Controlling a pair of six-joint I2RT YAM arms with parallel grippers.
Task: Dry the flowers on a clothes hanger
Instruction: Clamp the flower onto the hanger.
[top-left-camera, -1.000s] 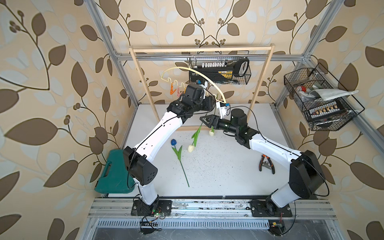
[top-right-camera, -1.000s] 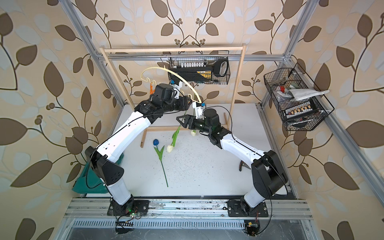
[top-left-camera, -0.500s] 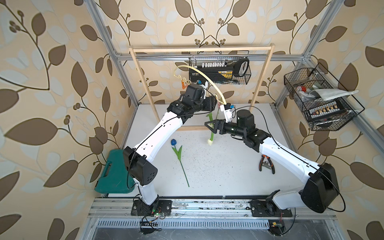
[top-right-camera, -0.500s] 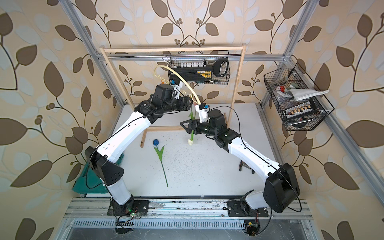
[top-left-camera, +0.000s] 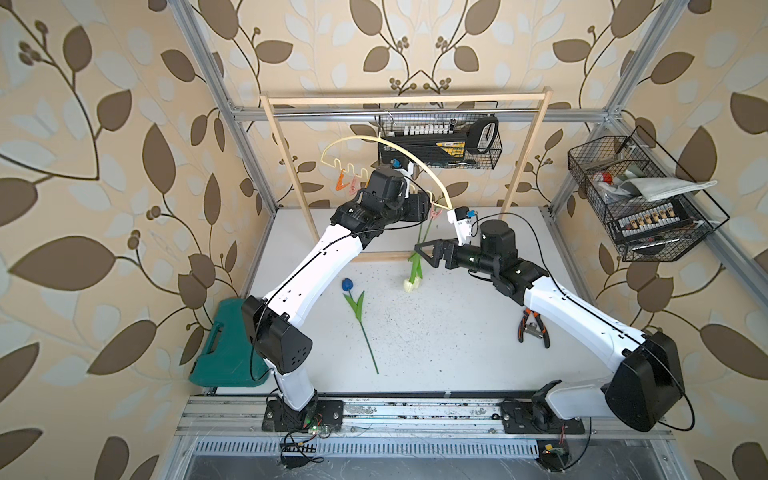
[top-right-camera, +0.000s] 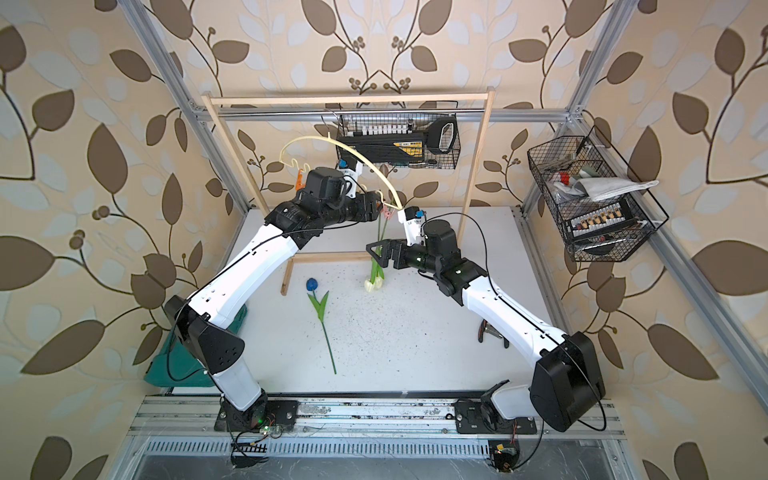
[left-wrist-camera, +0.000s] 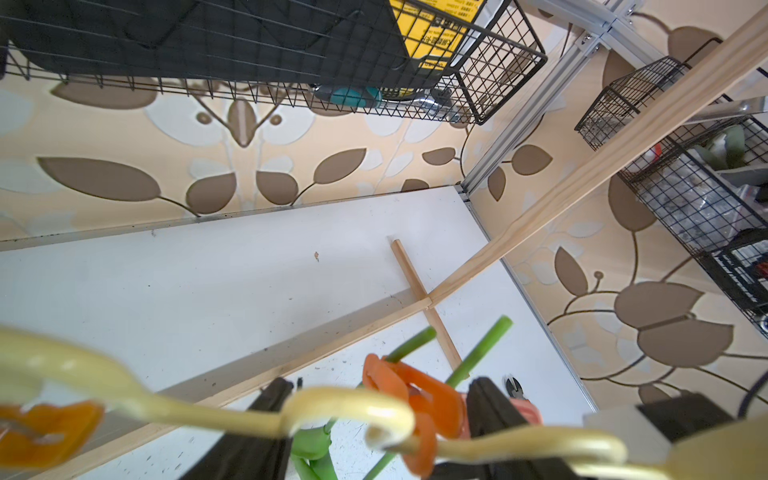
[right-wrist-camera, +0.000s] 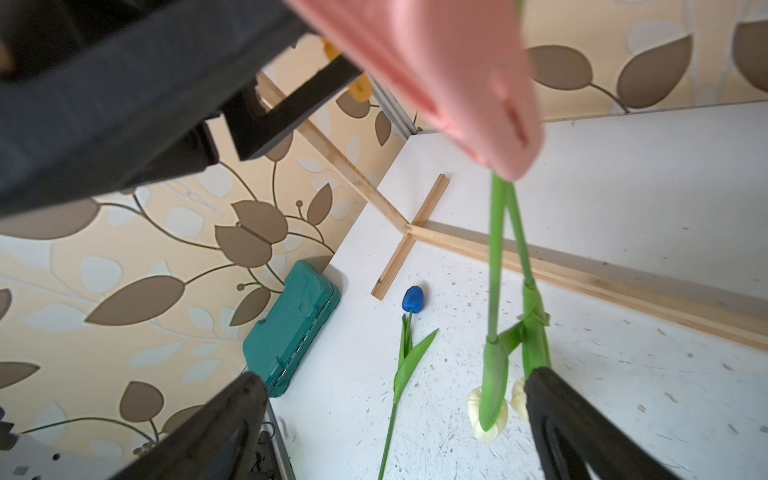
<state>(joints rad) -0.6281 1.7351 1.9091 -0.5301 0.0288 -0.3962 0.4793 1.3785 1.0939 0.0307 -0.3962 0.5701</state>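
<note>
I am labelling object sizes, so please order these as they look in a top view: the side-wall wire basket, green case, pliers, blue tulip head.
Largest to smallest:
wire basket, though it hangs nearer the camera, so its lead is unsure
green case, partly hidden
pliers
blue tulip head

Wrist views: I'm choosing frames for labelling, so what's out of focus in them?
In the right wrist view the pink peg close to the lens is a blur, while the blue tulip is sharp; in the left wrist view the clothes hanger and orange peg are soft, the wire basket crisp.
</note>
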